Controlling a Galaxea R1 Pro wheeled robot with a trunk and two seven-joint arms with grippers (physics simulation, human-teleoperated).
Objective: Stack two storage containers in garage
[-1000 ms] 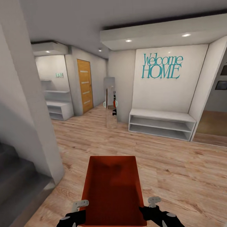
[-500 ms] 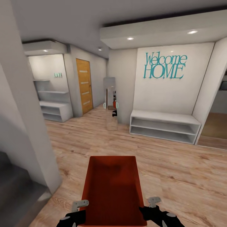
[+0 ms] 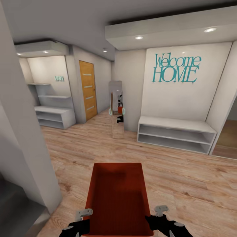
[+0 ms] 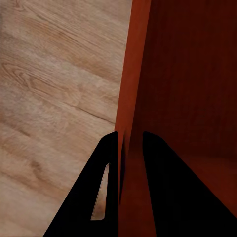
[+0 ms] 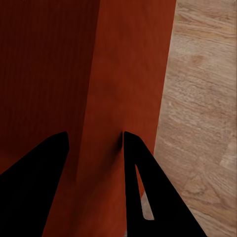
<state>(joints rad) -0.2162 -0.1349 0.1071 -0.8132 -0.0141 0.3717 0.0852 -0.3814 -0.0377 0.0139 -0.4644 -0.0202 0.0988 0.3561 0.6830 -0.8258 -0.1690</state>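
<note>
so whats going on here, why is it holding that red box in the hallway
The robot is carrying one open orange-red storage container with both arms. The left end effector is clamped over one side wall, the right end effector over the opposite wall. It stands on a wood-plank floor in an entry hall, facing a white bench under a "Welcome HOME" sign, so not on garage concrete.

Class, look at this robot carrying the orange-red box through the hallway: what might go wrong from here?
1. Each gripper, left and right, pinches only a thin side wall of the storage container, so it may slip or tilt.
2. The grey wall corner stands close on the left; the base or box might clip it.
3. The standing mirror ahead could be hit.
</note>
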